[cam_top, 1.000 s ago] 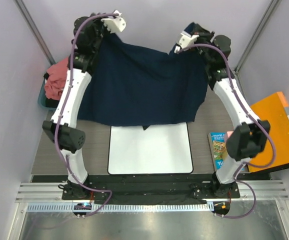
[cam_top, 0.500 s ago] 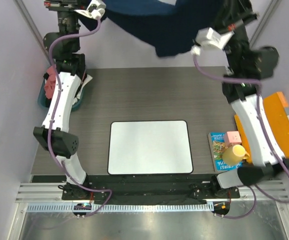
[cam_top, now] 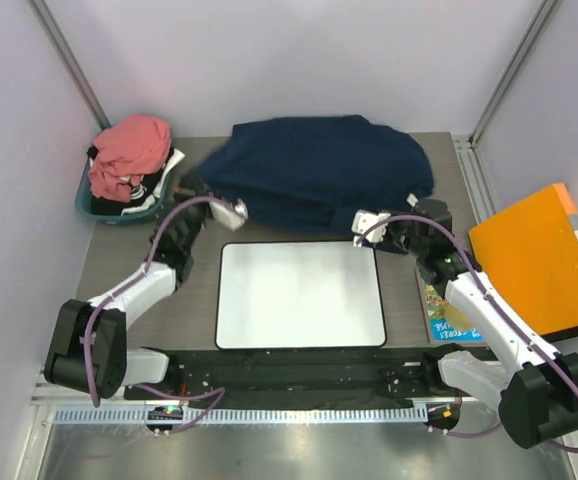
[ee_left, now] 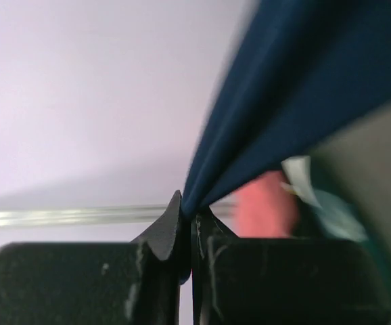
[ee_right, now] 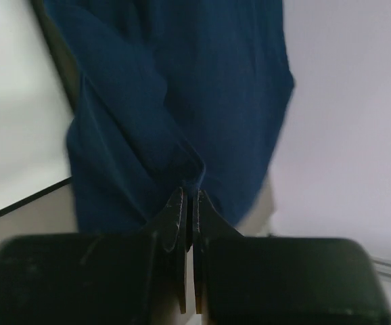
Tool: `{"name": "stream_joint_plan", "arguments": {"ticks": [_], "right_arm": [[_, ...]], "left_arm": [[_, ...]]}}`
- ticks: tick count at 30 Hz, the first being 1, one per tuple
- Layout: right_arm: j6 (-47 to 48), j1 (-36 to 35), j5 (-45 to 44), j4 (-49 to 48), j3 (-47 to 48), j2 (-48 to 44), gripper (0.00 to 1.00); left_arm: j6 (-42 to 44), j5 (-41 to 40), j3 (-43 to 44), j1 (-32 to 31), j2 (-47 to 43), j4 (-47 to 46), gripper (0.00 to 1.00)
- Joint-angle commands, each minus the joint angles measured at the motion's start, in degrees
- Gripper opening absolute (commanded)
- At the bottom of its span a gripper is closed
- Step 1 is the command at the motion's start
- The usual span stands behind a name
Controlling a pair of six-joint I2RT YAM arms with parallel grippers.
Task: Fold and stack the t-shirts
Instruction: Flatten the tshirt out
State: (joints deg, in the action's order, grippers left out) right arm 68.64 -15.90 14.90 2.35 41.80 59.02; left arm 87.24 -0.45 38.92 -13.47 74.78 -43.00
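Note:
The dark navy t-shirt (cam_top: 319,165) is held spread between both grippers, coming down behind the white mat (cam_top: 299,295). My left gripper (cam_top: 241,210) is well above the table at the shirt's near left edge, shut on a fold of navy cloth (ee_left: 297,88). Level with it, my right gripper (cam_top: 361,221) is shut on the near right edge of the navy shirt (ee_right: 182,88). In both wrist views the jaws stand pressed together with cloth pinched at the tips. The salmon-pink t-shirt (cam_top: 129,148) is heaped in a teal basket (cam_top: 87,200) at the back left and shows as a pink blur (ee_left: 263,203) in the left wrist view.
A flat orange panel (cam_top: 534,260) lies at the right edge. A colourful book (cam_top: 437,305) lies right of the mat, partly under my right arm. Pale walls close in the table on three sides. The mat's corner (ee_right: 13,101) shows in the right wrist view.
Both arms swung the navy shirt up high toward the back wall, then down. The shirt is now coming down behind the mat, and both grippers are still well above the table.

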Motion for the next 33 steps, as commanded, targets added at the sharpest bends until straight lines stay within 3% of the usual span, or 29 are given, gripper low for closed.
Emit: {"name": "stream_joint_plan", "arguments": {"ticks": [1, 4, 7, 8, 10, 15, 22, 29, 33], "right_arm": [[-2.4, 0.2, 2.1, 13.6, 1.4, -3.8, 0.01], [-1.1, 0.3, 2.7, 19.6, 1.3, -4.7, 0.01], [0.9, 0.5, 3.8, 24.9, 2.1, -5.5, 0.01], [1.3, 0.5, 4.0, 26.3, 2.8, -5.3, 0.01], [2.6, 0.8, 4.4, 30.4, 4.0, -4.4, 0.01], [2.7, 3.2, 7.4, 38.5, 9.5, -3.5, 0.01], [-1.8, 3.3, 17.6, 61.3, 23.7, 0.2, 0.01], [-3.3, 3.2, 18.9, 66.5, 19.7, -3.1, 0.01], [0.4, 3.2, 20.3, 72.6, 16.4, -7.2, 0.01]], "left_arm": [[-0.9, -2.1, -12.2, 1.9, -4.0, 8.8, 0.00], [2.1, 0.2, -16.0, 5.7, -3.2, 12.3, 0.00], [3.5, 0.3, -10.6, 8.4, -3.7, 28.5, 0.00], [4.2, 0.3, -8.6, 8.8, -3.5, 39.8, 0.00], [4.9, 0.0, -4.1, 10.0, -2.4, 49.0, 0.00], [4.9, 2.0, 4.1, 12.2, 0.6, 60.5, 0.00], [4.9, 6.0, 11.3, 13.2, 0.9, 77.3, 0.00], [7.6, 9.5, 11.7, 13.3, -1.3, 86.8, 0.00], [9.3, 10.0, 11.6, 13.2, -2.9, 93.5, 0.00]]}}
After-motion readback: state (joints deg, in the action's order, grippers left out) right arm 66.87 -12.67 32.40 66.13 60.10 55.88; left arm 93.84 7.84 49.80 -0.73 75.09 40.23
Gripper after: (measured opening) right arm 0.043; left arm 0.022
